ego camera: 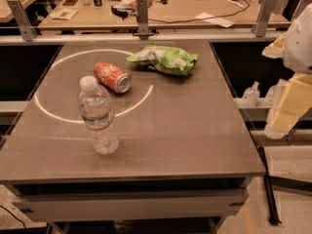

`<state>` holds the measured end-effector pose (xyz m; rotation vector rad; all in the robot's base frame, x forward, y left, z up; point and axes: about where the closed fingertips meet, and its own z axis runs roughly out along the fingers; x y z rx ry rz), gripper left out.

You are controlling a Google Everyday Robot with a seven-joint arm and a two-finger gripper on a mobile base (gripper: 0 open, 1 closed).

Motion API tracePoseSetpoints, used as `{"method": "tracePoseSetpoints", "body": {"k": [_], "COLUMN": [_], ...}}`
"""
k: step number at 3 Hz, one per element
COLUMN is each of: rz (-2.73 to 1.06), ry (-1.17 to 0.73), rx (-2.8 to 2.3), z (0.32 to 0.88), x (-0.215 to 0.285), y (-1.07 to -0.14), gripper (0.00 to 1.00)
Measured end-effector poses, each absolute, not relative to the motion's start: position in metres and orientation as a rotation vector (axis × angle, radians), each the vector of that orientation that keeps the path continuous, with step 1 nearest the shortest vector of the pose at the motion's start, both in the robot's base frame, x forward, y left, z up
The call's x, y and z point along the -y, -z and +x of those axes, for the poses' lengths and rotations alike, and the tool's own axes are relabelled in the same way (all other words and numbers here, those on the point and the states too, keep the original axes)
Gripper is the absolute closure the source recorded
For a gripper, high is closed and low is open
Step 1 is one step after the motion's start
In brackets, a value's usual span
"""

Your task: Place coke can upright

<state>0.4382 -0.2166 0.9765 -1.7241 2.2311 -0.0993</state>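
The coke can is red with white script and a silver end. It lies on its side on the grey table, left of centre, with its silver end facing the front right. My gripper shows as white and cream parts at the right edge of the view. It hangs beyond the table's right side, well away from the can, with nothing seen in it.
A clear water bottle with a white cap stands upright just in front of the can. A green crinkled chip bag lies behind and to the right of the can. A cluttered wooden desk stands beyond a metal rail.
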Motion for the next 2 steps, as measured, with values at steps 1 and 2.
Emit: {"method": "tracePoseSetpoints", "body": {"k": [1,2], "rz": [-1.724,-1.668], "ry": [0.099,0.015], "rx": [-2.231,-2.260], "z": [0.4382,0.4430], "x": [0.2166,0.2076], "y": [-0.9765,-0.9802], "gripper": [0.00,0.00]}}
